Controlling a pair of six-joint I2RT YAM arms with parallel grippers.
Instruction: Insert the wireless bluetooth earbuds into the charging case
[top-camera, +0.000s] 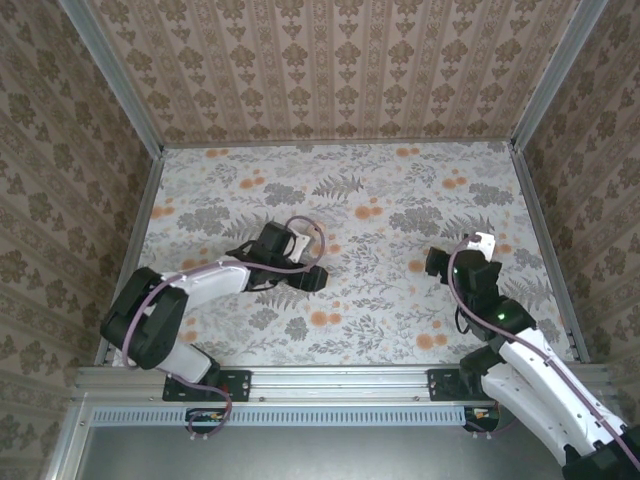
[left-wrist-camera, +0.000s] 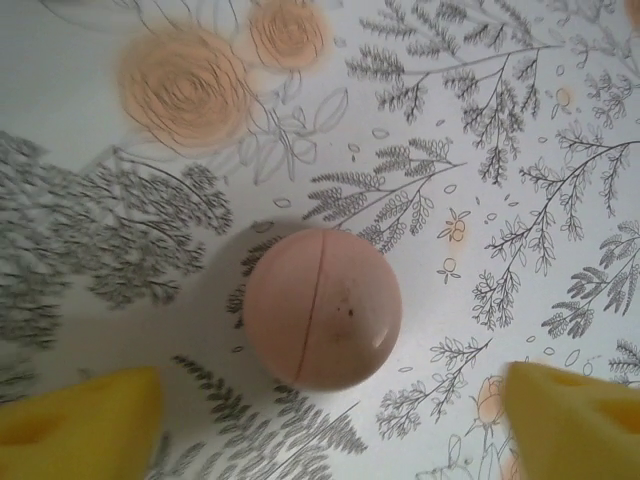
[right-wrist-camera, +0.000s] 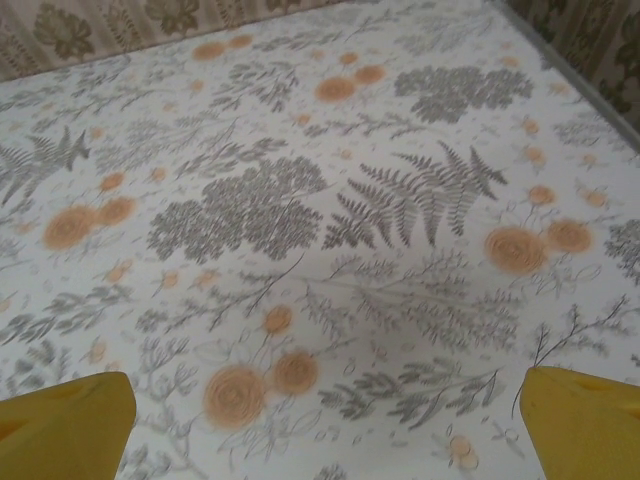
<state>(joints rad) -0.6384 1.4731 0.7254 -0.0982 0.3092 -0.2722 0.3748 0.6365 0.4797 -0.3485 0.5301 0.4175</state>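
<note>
The charging case (left-wrist-camera: 323, 308) is a pink round disc with a thin seam across it. It lies shut on the floral cloth in the left wrist view. My left gripper (left-wrist-camera: 335, 425) (top-camera: 303, 274) hangs right over it, open, with its yellow fingers (left-wrist-camera: 85, 420) wide on either side and clear of the case. My right gripper (right-wrist-camera: 325, 425) (top-camera: 441, 262) is open above bare cloth at the right of the table, with nothing between its yellow fingers (right-wrist-camera: 585, 420). The earbuds are out of view.
The floral cloth (top-camera: 380, 240) covers the whole table. Patterned walls (top-camera: 330, 70) with metal rails close in the back and both sides. The two arm bases are bolted to the near rail (top-camera: 330, 382).
</note>
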